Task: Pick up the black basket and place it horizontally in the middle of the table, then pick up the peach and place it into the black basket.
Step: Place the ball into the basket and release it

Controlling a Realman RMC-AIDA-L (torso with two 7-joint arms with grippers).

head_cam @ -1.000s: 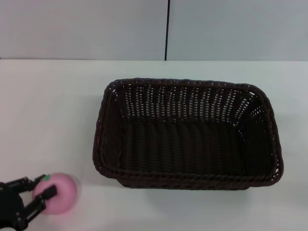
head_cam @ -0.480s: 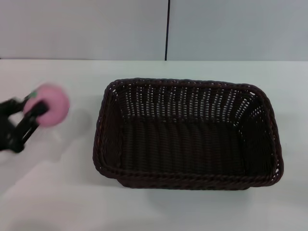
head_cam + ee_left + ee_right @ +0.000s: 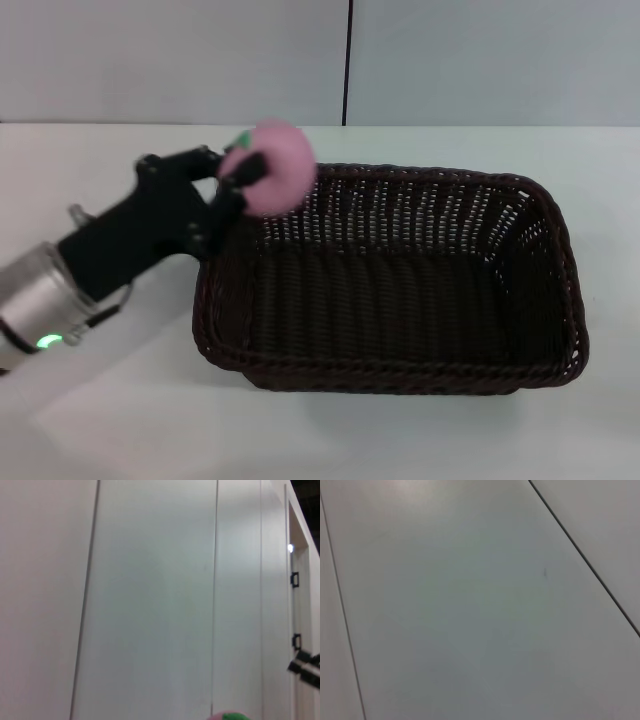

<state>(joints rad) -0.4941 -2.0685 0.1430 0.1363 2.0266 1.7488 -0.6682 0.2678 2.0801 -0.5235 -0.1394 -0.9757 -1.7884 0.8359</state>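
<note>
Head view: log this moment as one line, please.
left gripper: shut on peach | peach: above far-left rim of black basket | basket: empty, on table

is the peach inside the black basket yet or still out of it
Out. The left gripper holds the peach in the air over the black basket's far left corner; the basket's floor is bare.

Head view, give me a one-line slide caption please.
Left gripper carries the peach over the far-left rim of the black basket on the white table.

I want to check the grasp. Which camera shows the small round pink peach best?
The head view: the small round pink peach shows whole in the left end effector. The left wrist view catches only its top edge; the right wrist view shows none.
</note>
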